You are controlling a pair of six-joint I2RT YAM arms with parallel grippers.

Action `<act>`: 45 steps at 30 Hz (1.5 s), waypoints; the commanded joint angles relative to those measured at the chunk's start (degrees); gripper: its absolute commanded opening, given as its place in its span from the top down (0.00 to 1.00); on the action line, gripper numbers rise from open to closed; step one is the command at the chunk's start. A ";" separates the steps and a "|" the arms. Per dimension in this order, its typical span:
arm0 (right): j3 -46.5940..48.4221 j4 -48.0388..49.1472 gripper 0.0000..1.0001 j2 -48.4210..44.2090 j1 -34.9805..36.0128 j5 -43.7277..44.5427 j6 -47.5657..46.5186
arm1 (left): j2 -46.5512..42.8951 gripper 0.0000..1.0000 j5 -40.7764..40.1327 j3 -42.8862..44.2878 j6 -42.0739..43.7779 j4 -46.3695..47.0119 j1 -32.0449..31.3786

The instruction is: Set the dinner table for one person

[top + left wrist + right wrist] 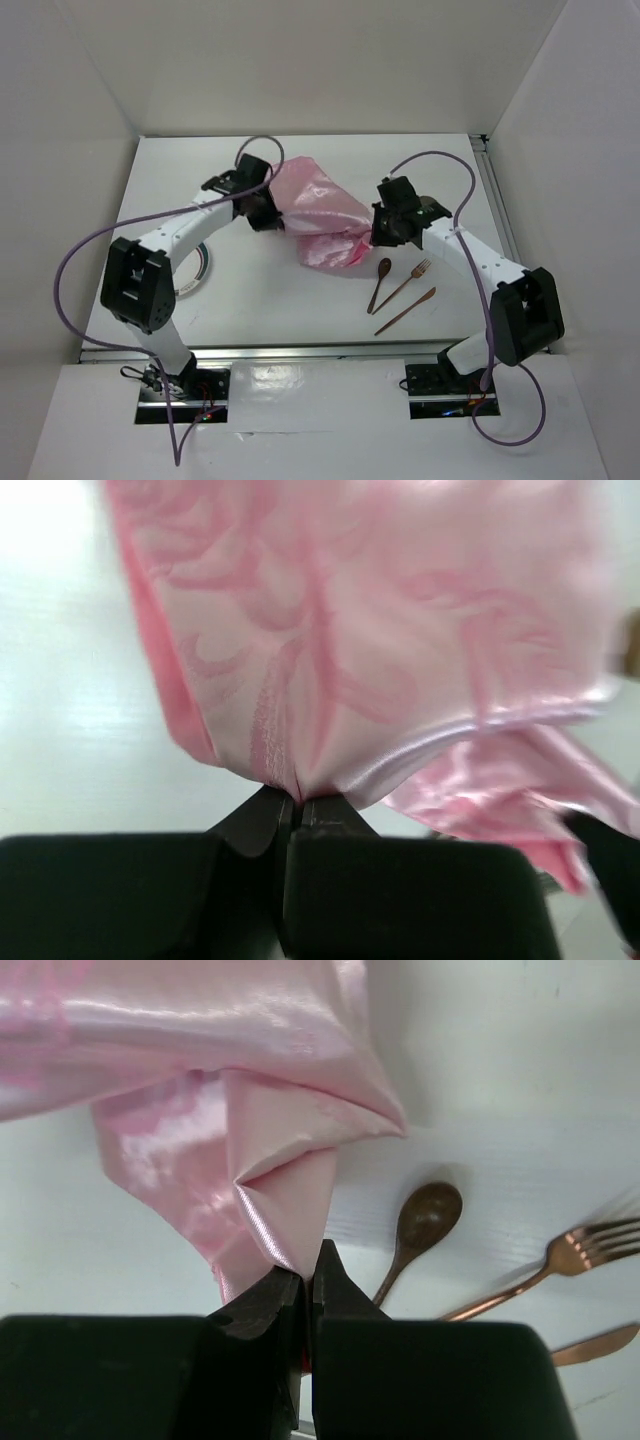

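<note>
The white worktop (300,310) filled the middle of the top view, boxed in by pale walls, with silver rails along its right and near edges. Over its centre hung a shiny pink cloth (320,215), bunched and drawn out between the two arms; whether its drooping lower folds touched the surface could not be told. The left gripper (297,802) had its jaws clamped on a gathered edge at the cloth's left end. The right gripper (310,1280) had its jaws pinched tight on a folded corner at the right end. Nearer the arm bases, just beside the cloth's right end, a copper-coloured spoon (425,1215), fork (580,1250) and knife (595,1343) lay slanted side by side, apart from one another. A round plate (200,275) with a striped rim sat mostly hidden under the left arm.
</note>
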 commanded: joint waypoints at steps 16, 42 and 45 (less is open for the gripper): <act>34.16 -6.31 1.00 -1.88 -3.52 0.98 -15.93 | -17.79 1.00 9.83 33.53 13.82 -13.43 21.52; 50.32 5.71 1.00 23.23 -8.97 -4.02 -20.06 | 2.37 1.00 15.64 34.21 14.08 -6.85 30.23; 68.66 1.18 0.35 40.18 -10.64 -6.15 -20.06 | 18.88 0.45 16.25 49.74 14.61 -9.28 30.23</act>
